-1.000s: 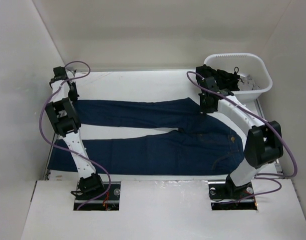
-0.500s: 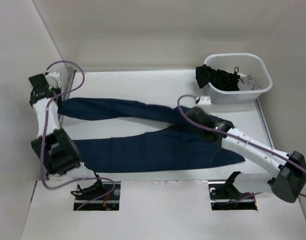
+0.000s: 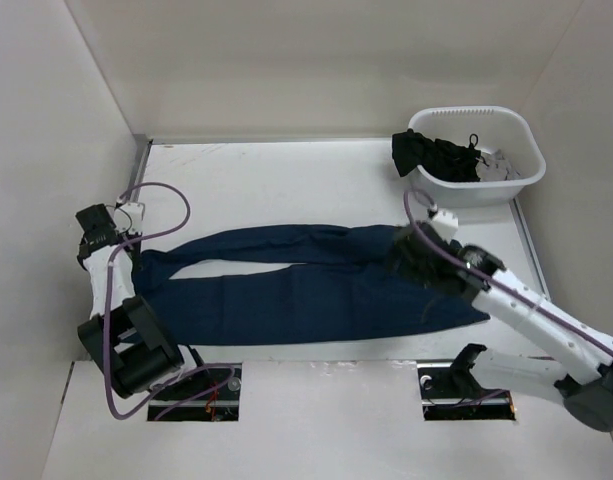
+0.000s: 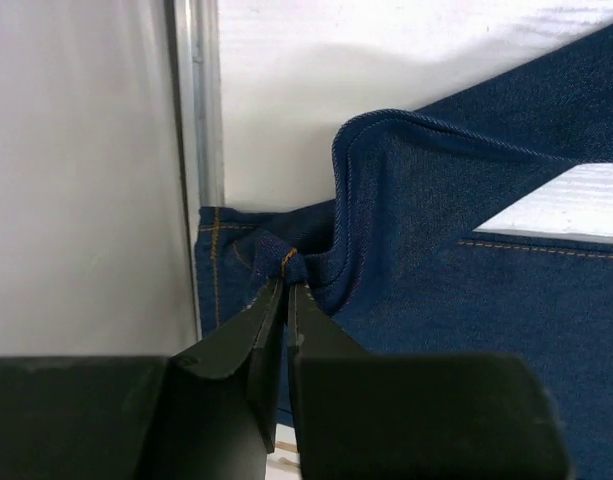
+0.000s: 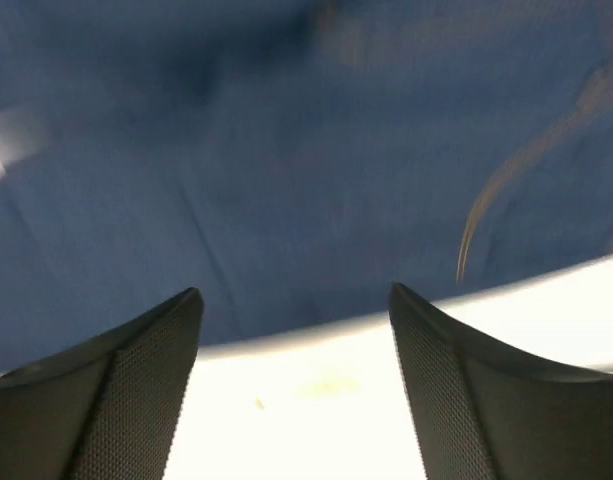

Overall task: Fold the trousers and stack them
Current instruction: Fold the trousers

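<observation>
Navy-blue denim trousers [image 3: 306, 290] lay across the white table [image 3: 286, 180], legs drawn nearly together, apparently for folding, with the left gripper [image 4: 288, 286] clamped on a leg hem and the right gripper [image 5: 294, 295] spread apart over the waist.

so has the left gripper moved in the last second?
Yes. In the top view the left gripper, shut on the trousers hem, has come away from the table far-left corner toward its near edge.
</observation>
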Tool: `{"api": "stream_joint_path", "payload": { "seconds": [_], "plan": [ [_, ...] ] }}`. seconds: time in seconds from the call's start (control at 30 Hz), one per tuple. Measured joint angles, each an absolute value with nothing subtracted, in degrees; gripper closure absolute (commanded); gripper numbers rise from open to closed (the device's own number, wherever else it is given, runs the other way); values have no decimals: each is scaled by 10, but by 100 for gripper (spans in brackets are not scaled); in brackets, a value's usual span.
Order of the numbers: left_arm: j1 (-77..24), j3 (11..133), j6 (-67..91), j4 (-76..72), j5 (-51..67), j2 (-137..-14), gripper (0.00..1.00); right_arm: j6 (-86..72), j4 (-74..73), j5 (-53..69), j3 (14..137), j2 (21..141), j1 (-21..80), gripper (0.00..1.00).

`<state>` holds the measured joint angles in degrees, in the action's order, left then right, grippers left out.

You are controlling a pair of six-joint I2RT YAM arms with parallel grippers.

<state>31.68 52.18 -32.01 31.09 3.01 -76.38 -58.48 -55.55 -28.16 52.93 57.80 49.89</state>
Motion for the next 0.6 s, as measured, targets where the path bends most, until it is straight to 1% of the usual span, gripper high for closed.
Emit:
{"api": "stream_joint_path", "payload": {
  "seconds": [0.1,0.2,0.33,0.4,0.53,0.6],
  "plan": [
    [306,521,-320,303,28,-749,100,-506,-495,-263,627,664,387,6],
    [282,521,-319,291,25,-748,100,-446,-439,-224,724,788,329,7],
    [258,520,-317,281,23,-748,100,-391,-408,-160,845,960,296,9],
    [250,520,-316,273,20,-748,99,-378,-409,-128,879,1025,288,10],
    [232,520,-316,260,6,-748,99,-361,-445,-87,907,1103,278,13],
    [225,520,-317,257,3,-748,99,-357,-464,-75,901,1110,277,22]
  ]
}}
